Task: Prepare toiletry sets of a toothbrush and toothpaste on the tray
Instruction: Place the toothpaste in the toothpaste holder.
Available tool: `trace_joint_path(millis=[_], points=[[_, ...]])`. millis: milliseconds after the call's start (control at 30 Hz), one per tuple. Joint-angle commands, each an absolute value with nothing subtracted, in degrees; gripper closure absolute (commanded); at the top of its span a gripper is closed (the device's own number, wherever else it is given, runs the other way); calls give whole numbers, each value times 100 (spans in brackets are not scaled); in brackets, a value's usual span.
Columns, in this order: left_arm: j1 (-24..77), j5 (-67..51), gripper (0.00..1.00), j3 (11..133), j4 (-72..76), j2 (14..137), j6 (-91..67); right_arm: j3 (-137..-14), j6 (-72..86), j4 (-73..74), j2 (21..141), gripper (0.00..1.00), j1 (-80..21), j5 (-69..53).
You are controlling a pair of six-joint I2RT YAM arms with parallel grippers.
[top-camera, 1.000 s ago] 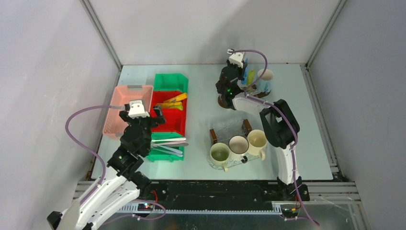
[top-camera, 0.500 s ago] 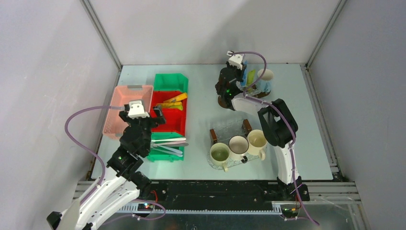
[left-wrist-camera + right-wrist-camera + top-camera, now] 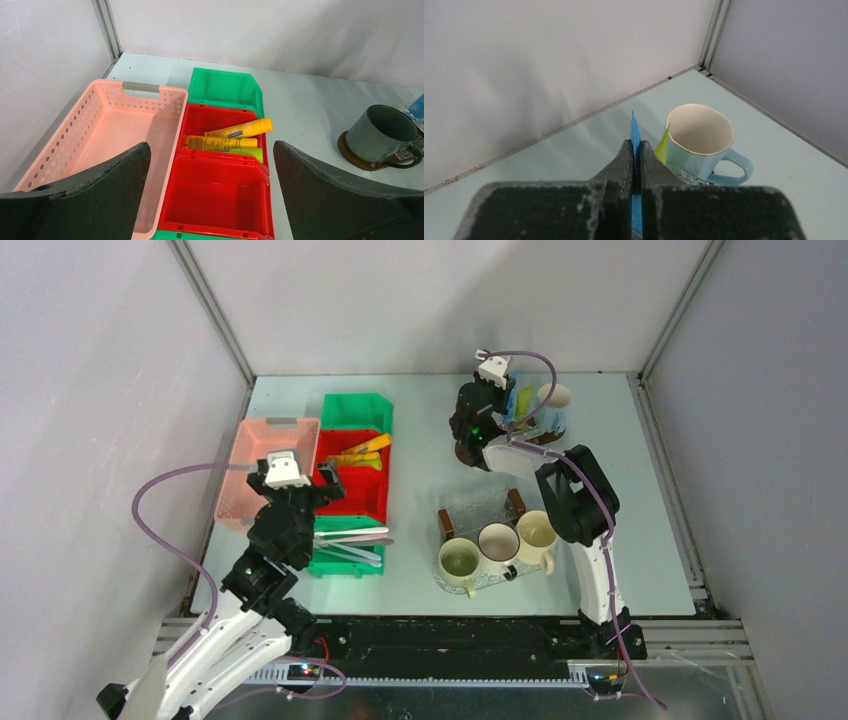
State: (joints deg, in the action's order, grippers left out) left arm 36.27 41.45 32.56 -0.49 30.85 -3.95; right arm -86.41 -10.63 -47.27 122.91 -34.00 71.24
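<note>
Grey walls [image 3: 440, 300] stand all around a pale worktop [image 3: 420, 440]. At the far back, the right gripper [image 3: 634, 152] is squeezed tight on a flat blue tube [image 3: 634, 131] of toothpaste. The tube pokes up between the fingers, just beside the pale blue mug [image 3: 700, 135]. A green tube [image 3: 663, 145] leans at that mug's side. The tray [image 3: 480, 505] with three mugs [image 3: 497, 542] sits near the front, well apart from the blue tube. The left gripper [image 3: 210, 150] is as wide open as it can be and holds nothing. It hangs above a red bin [image 3: 197, 112] where an orange tube [image 3: 240, 131], a yellow tube [image 3: 220, 143] and a second green one [image 3: 245, 151] lie close together. A pink basket [image 3: 100, 130] sits to the left of the bin, and a dark mug [image 3: 382, 132] is off to the right. Thin pale toothbrushes [image 3: 350, 535] lie in the bin nearest the arms. I think the blue tube is going onto the back tray, beside the pale blue mug. It could bump the rim and tip the mug, because it is so close. It could push the leaning green tube over too. The blue tube is thin and smooth, so it might twist or slip in the pinch. On the other side, the open gripper might grab two tubes at once, since they lie so close together.
</note>
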Motion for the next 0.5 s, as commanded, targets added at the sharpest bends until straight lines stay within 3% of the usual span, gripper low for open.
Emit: trace_joint_path(millis=[0,467], points=[[3691,4245,0,3175,158,3011,-291,-8659,-803,-4934,12350,99,-3367,7340],[3706,4228,0,3160,149,2942,-290,-8564,-26,-4175,12430,92,-3344,7402]])
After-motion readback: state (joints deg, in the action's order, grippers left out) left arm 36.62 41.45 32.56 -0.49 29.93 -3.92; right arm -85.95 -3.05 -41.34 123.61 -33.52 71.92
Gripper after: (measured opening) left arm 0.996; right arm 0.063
